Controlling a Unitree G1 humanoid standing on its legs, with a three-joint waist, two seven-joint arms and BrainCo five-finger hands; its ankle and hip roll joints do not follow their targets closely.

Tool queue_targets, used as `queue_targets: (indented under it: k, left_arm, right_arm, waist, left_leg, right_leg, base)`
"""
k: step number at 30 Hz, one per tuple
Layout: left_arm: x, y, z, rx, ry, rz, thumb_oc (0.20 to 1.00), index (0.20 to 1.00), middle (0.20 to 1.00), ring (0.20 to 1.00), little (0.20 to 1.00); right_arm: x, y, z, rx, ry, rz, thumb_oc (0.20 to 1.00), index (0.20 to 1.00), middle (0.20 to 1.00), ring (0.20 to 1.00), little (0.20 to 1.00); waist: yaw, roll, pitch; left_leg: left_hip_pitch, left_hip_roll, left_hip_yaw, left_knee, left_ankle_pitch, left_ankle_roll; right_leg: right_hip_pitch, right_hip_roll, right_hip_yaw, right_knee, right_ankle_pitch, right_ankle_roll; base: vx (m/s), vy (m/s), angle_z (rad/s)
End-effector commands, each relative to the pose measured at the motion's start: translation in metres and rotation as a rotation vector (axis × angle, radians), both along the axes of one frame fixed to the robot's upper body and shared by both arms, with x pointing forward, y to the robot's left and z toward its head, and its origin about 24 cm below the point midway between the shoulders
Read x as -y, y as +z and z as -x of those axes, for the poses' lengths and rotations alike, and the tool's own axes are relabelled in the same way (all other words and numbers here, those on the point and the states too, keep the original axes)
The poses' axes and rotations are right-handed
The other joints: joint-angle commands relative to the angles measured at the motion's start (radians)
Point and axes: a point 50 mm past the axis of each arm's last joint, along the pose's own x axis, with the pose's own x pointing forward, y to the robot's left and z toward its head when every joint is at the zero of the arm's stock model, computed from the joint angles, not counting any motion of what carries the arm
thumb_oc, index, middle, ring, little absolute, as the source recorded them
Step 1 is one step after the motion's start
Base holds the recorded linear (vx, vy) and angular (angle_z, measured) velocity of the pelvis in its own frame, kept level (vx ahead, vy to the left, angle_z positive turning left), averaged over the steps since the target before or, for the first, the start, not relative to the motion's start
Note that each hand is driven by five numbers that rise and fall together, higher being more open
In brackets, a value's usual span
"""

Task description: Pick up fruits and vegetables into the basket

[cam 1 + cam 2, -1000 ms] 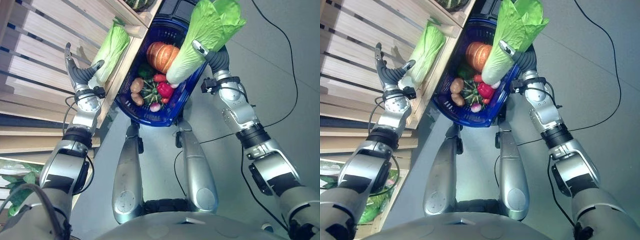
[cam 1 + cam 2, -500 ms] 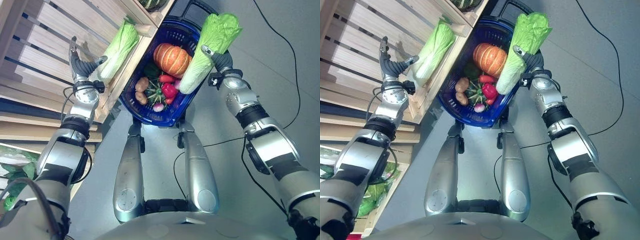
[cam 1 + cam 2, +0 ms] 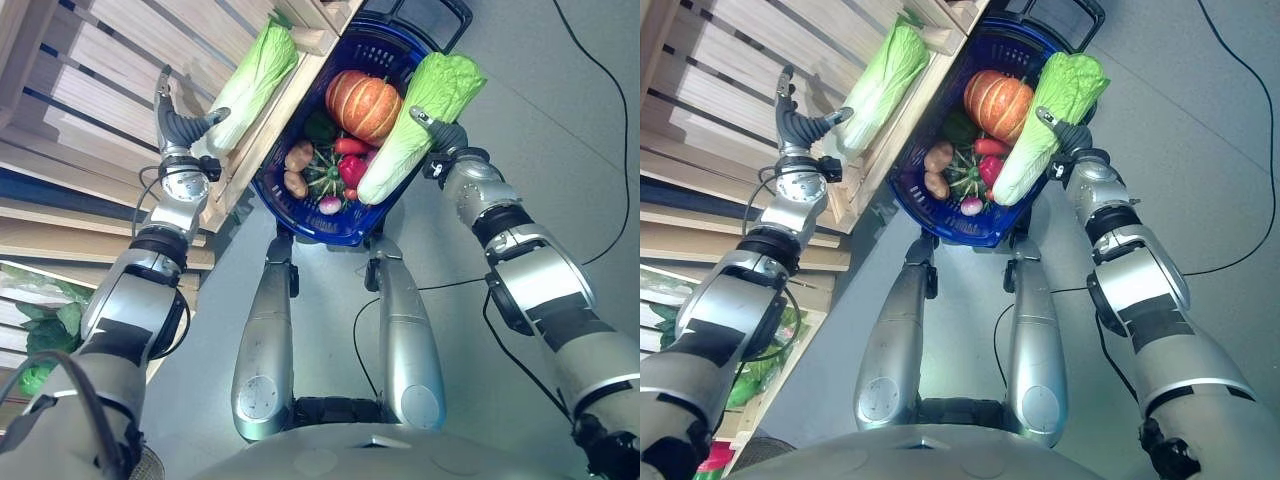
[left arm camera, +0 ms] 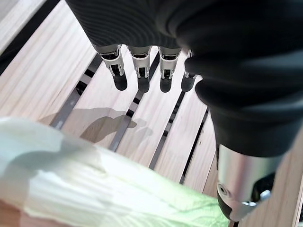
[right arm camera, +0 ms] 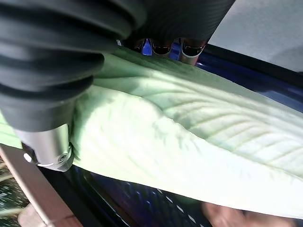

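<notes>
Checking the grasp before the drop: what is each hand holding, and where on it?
The right hand grips a napa cabbage around its middle, over the blue basket. The left hand is open, holding nothing, beside a second cabbage.

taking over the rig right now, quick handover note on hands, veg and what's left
Right hand: shut on a napa cabbage, held over the right edge of the blue basket, not yet released.
Left hand: open, fingers straight, beside the second napa cabbage on the wooden shelf.
Done: pumpkin, potatoes, red pepper and other small vegetables are in the basket.
Left: drop the held cabbage in, then likely take the shelf cabbage.
</notes>
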Motion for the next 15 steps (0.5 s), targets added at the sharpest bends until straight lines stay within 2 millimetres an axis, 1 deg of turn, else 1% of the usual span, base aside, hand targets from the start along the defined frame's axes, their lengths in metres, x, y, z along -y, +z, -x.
queue_targets:
  k: [1, 10, 15]
  left_arm:
    - [0.012, 0.011, -0.001, 0.097, -0.011, 0.069, 1.000, 1.000, 1.000, 1.000, 1.000]
    - [0.024, 0.010, -0.002, 0.114, -0.028, 0.091, 1.000, 1.000, 1.000, 1.000, 1.000]
    - [0.026, 0.010, -0.002, 0.119, -0.036, 0.098, 1.000, 1.000, 1.000, 1.000, 1.000]
  right_arm:
    - [0.002, 0.017, -0.004, 0.058, -0.005, -0.004, 0.200, 0.200, 0.200, 0.200, 0.200]
    - [-0.003, 0.020, -0.007, 0.046, -0.032, 0.013, 0.200, 0.200, 0.200, 0.200, 0.200]
    - [-0.004, 0.021, -0.007, 0.029, -0.033, 0.012, 0.200, 0.200, 0.200, 0.200, 0.200]
  waist:
    - [0.002, 0.073, -0.037]
    - [0.008, 0.092, -0.037]
    - [0.011, 0.098, -0.037]
  left_leg:
    - [-0.049, -0.078, 0.020, 0.087, -0.094, 0.037]
    - [-0.066, -0.082, 0.018, 0.085, -0.087, 0.036]
    - [-0.070, -0.083, 0.019, 0.081, -0.080, 0.035]
  right_leg:
    - [0.012, 0.033, -0.064, 0.056, -0.102, 0.019]
    - [-0.007, 0.028, -0.061, 0.056, -0.098, 0.020]
    - [-0.012, 0.028, -0.062, 0.055, -0.096, 0.021]
  base:
    - [0.00, 0.000, 0.00]
    - [0.00, 0.008, 0.01]
    - [0.00, 0.000, 0.00]
